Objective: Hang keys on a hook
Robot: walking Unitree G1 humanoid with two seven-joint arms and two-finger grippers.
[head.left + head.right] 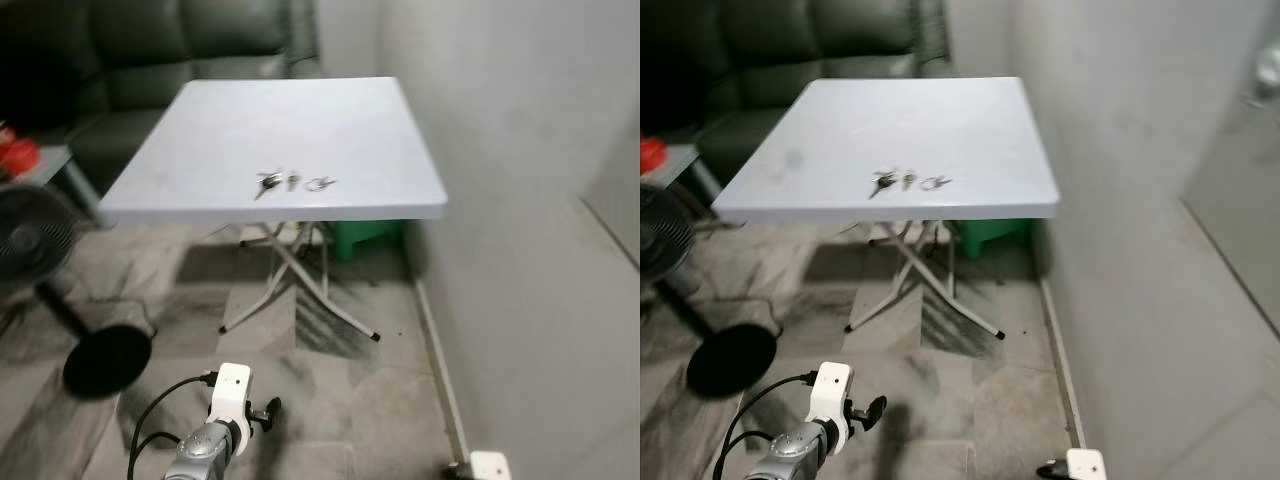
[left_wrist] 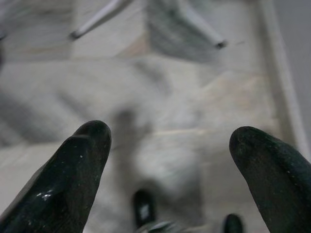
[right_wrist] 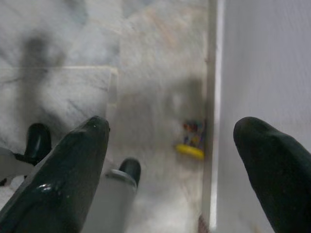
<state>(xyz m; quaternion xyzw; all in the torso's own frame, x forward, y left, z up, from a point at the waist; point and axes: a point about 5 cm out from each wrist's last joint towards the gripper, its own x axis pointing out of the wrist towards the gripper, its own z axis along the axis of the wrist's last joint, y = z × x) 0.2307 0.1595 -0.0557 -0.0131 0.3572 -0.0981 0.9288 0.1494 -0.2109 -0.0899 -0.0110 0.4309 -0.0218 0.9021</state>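
Keys (image 1: 292, 182) lie on table (image 1: 230, 120) ahead. My left gripper (image 2: 167, 160) and right gripper (image 3: 170, 155) both spread, empty, low over floor (image 1: 380, 390).

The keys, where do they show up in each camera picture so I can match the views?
Left eye view: the keys lie near the front edge of the grey table, slightly right of middle.
Right eye view: the keys lie near the same front edge.
Left wrist view: floor and table legs, no keys.
Right wrist view: floor and wall, no keys.
Shared landmark: the table legs.
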